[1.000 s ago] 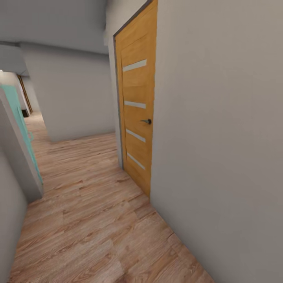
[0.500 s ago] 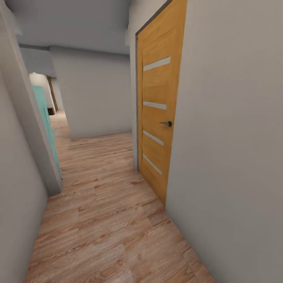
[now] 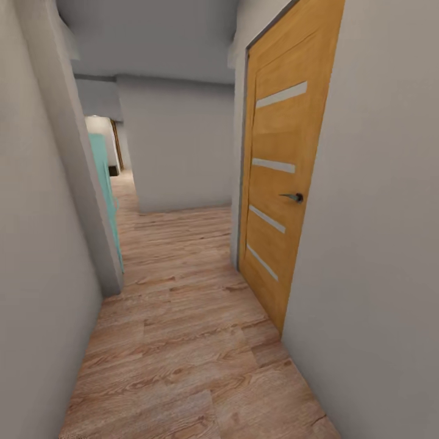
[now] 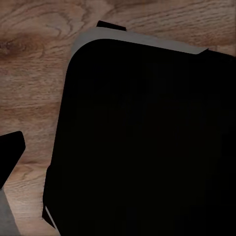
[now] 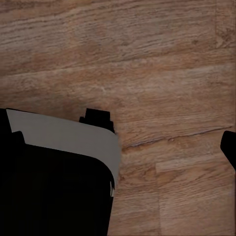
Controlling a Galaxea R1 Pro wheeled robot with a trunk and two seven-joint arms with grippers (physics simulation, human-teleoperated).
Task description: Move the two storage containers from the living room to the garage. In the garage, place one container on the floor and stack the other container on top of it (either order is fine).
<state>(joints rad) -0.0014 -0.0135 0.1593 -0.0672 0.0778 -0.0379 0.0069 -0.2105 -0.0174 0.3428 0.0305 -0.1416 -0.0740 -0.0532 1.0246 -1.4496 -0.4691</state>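
Observation:
The storage containers are out of view, and so are the living room and the garage. I am in a narrow hallway with a light wood-plank floor (image 3: pixel 183 341). In the left wrist view, one dark finger (image 4: pixel 11 155) of the left gripper shows at the picture's edge, over wood planks and my own black, grey-rimmed base (image 4: pixel 142 142). In the right wrist view, one dark finger (image 5: pixel 229 147) of the right gripper shows at the edge, above bare planks (image 5: pixel 147 64). Nothing is between the fingers of either gripper.
A shut orange wooden door (image 3: pixel 283 183) with a dark handle (image 3: pixel 294 197) stands in the right wall (image 3: pixel 378 244). A grey wall (image 3: pixel 36 244) runs close on the left, with a turquoise door (image 3: pixel 105 183) beyond its corner. The hallway runs on to a grey wall (image 3: pixel 183 146) and bends left.
The whole head view has shifted: the orange door now sits further right and the left wall has come in close. The camera has moved; nothing in the hallway itself has.

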